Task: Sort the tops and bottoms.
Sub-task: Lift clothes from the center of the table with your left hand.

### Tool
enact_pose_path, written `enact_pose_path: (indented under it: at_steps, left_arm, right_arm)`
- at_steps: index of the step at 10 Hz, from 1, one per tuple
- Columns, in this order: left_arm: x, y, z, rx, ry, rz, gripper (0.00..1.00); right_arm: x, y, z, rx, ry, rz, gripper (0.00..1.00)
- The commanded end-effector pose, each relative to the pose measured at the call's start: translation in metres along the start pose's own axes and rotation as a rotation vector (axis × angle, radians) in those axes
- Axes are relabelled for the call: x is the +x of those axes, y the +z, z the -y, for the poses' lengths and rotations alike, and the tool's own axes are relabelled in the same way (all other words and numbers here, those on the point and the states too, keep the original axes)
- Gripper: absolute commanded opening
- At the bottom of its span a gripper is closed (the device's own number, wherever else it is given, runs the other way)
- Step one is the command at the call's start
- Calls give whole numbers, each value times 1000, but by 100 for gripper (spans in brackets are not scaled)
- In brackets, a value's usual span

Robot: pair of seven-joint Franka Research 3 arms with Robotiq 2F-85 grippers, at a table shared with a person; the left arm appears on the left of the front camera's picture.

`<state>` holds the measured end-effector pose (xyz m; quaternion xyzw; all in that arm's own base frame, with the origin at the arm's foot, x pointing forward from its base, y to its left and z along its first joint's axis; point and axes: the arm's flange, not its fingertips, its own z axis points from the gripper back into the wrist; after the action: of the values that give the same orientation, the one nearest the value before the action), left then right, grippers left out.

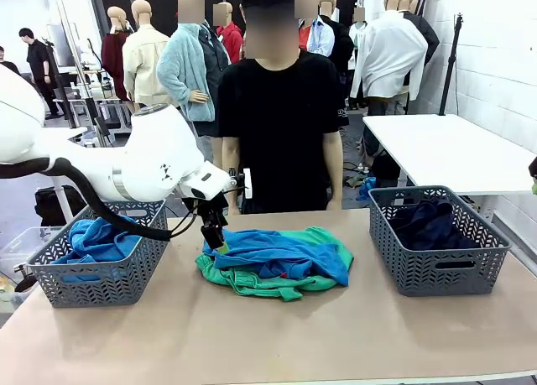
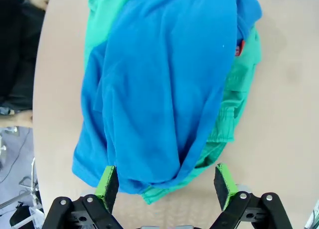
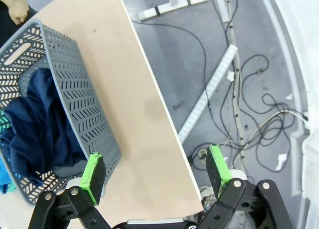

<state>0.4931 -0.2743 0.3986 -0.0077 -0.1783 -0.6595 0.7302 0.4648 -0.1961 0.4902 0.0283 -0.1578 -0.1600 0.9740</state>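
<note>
L end effector (image 2: 165, 179) open, empty, at blue shirt (image 2: 164, 79) edge; prob. soft, light, floppy: pinch bunched fold, not green shorts (image 2: 244, 79) under.

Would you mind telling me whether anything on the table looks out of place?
Only the heap mid-table: a soft bright blue shirt lies crumpled over bright green shorts, a top and a bottom mixed. The left grey basket and right grey basket stand upright.

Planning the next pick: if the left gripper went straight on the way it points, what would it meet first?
Most likely the blue shirt lying on the green shorts; the left gripper, jaws open, points at its near edge. Depth is unclear.
</note>
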Motion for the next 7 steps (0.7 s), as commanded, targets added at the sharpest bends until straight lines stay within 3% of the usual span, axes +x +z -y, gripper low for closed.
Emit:
enact_pose_path:
  at_steps: [1,4,5,6,7]
  left_arm:
    - [5,-13,-5,-7,-30,32,100]
    - [7,-37,-6,-80,26,-4,100]
    - [8,-29,-12,-101,108,-50,100]
    - [6,-36,5,-48,-2,-2,100]
    - [6,-36,5,-48,-2,-2,100]
  right_arm:
    - [0,2,-1,-15,-10,-11,100]
    - [0,2,-1,-15,-10,-11,100]
    - [0,2,-1,-15,-10,-11,100]
    - [0,2,-1,-15,-10,-11,100]
    - [0,2,-1,-15,-10,-11,100]
